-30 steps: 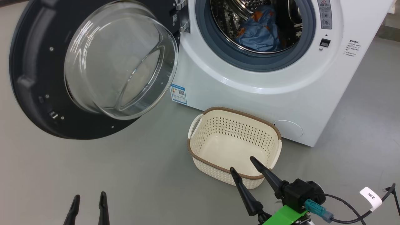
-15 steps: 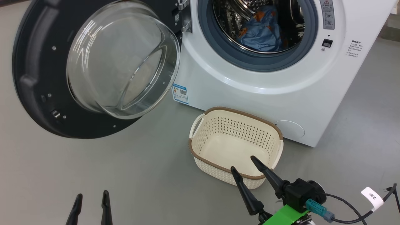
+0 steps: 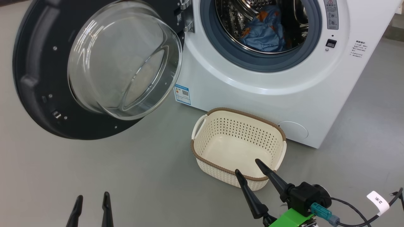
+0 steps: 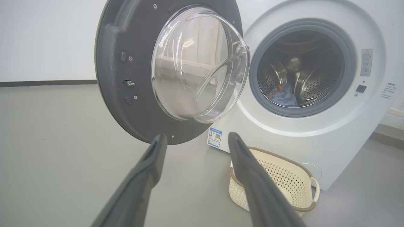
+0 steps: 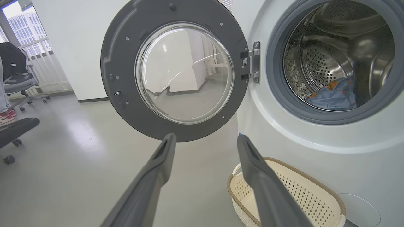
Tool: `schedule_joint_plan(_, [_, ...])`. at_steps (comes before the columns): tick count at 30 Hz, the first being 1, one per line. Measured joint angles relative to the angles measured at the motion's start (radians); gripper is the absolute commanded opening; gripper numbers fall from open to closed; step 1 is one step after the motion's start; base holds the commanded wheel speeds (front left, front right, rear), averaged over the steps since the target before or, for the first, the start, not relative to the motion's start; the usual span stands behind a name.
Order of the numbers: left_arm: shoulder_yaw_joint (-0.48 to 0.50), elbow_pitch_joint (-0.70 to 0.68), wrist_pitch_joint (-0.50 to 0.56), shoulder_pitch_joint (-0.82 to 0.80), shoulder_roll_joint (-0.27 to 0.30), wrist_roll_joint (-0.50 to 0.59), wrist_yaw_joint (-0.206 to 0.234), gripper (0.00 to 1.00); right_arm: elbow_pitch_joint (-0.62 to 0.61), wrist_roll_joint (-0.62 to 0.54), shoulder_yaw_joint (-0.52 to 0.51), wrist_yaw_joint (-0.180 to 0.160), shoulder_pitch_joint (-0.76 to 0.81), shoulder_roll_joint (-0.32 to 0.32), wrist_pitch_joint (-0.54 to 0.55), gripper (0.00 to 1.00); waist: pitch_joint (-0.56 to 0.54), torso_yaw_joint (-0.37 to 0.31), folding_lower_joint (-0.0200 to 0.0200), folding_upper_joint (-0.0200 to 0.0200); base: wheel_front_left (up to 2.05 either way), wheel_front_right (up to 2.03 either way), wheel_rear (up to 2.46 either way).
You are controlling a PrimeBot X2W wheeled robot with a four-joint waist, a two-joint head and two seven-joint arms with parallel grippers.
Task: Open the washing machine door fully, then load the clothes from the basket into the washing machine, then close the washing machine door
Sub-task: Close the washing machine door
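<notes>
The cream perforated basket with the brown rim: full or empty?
Empty. The cream perforated basket shows a bare floor; the blue printed clothes lie in the steel drum.

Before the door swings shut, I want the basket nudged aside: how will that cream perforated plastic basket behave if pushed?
The cream perforated plastic basket is empty, so probably light. On the smooth grey floor it would likely slide easily. Its walls look tall, so a high push might tip it.
</notes>
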Motion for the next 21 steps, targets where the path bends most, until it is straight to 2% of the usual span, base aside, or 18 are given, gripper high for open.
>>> schedule_joint_plan(21, [0.002,-0.009,0.0,0.0,0.0,0.009,0.0,1.0,-0.003,-0.003,-0.005,0.0,0.007,0.0,0.0,1.0,0.0,0.0,0.0,0.0,0.0,0.0,0.0])
